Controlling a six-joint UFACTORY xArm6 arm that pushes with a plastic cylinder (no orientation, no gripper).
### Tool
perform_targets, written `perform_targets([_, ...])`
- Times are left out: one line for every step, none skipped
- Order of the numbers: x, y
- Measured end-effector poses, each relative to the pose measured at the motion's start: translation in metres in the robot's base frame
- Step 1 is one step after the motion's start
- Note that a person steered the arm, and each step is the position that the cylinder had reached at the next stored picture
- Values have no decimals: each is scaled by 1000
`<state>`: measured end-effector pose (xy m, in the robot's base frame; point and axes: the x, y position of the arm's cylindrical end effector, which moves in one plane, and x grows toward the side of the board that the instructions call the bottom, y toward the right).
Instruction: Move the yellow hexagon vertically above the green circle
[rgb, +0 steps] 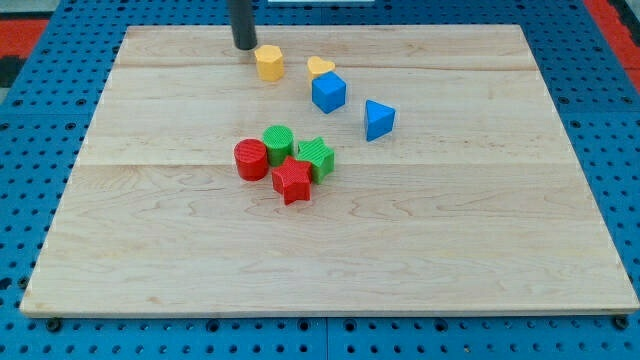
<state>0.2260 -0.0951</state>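
Wooden board (500, 250) on blue pegboard (30, 100). Tip (244, 47) down near the board's top edge, just left of the yellow hexagon (269, 62), slightly above it in the view; small gap or bare contact, cannot tell which. No fingers on this rig: plain dark rod, nothing held.

Yellow hexagon at top centre, well above the green circle (278, 140) and slightly left of its column. Yellow heart (320, 67) to the hexagon's right, apart from it, touching or nearly touching the blue cube (328, 92) just below it. Blue triangle (379, 119) further right and lower, apart from the cube.

Cluster at mid-board: red cylinder (251, 159) on the left, green circle against its upper right, green star (316, 157) on the right, red star (292, 181) at the bottom. All four packed tight, touching or near enough. Clear gap between cluster and the top group.
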Motion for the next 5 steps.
perform_targets([4,0])
perform_targets([23,17])
perform_targets([38,46])
perform_targets([39,89])
perform_targets([39,121])
